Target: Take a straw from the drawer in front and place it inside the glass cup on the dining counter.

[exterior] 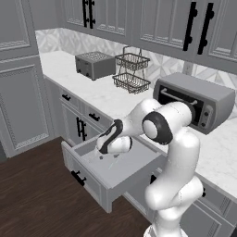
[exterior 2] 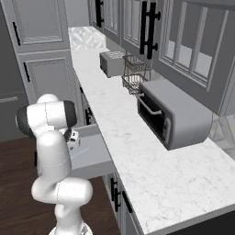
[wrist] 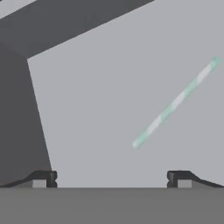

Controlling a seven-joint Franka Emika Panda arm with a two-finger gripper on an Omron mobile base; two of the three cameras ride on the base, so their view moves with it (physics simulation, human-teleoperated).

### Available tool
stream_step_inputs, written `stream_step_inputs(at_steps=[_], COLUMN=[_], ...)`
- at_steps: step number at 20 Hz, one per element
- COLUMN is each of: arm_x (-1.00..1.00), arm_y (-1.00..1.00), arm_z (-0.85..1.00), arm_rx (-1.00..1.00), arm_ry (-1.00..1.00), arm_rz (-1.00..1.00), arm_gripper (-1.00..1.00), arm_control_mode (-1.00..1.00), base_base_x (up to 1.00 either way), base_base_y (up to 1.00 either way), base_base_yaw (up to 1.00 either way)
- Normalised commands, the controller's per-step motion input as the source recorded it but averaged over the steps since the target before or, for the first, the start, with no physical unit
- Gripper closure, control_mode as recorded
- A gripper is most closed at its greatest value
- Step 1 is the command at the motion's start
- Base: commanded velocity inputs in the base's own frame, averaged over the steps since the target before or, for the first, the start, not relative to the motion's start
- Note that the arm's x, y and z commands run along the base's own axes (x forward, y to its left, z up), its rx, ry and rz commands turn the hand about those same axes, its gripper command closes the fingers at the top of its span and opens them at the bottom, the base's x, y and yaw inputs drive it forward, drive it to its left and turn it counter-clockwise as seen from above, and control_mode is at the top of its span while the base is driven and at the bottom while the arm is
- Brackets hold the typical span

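The drawer stands pulled out below the worktop, a wide shallow grey box with a short black bar handle; its floor also shows as drawer and drawer. A thin straw striped pale green and white lies slantwise on the drawer floor, ahead and right of my fingers. My gripper hangs inside the drawer, open, with nothing between its tips; the gripper is low over the drawer's left part. The glass cup and the dining counter are out of view.
On the white worktop stand a grey toaster, a two-tier wire basket and a toaster oven. Tall grey cabinet stands at the left. The drawer's dark wall rises close on the hand's left. Dark wood floor.
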Motion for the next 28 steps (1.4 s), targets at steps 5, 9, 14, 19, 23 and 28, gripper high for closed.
stream_step_inputs(at_steps=[5,9,14,19,23,28], arm_x=[0.39,0.3,0.32,0.45,0.46,0.32], arm_y=[-0.41,-0.03,-0.08,-0.11,-0.12,-0.31], arm_z=[0.02,-0.1,-0.3,-0.28,-0.35,-0.35], arm_rx=[-0.07,-0.12,-0.12,-0.03,0.0,0.0], arm_ry=[0.0,0.0,0.04,0.05,0.06,0.06], arm_rz=[-0.08,-0.02,-0.03,-0.04,-0.03,-0.04], arm_gripper=[-1.0,-1.0,-1.0,-1.0,-1.0,-1.0], arm_control_mode=[-1.0,-1.0,-1.0,-1.0,-1.0,-1.0], base_base_x=[0.0,0.0,0.0,0.0,0.0,0.0], base_base_y=[0.0,0.0,0.0,0.0,0.0,0.0], base_base_yaw=[0.0,0.0,0.0,0.0,0.0,0.0])
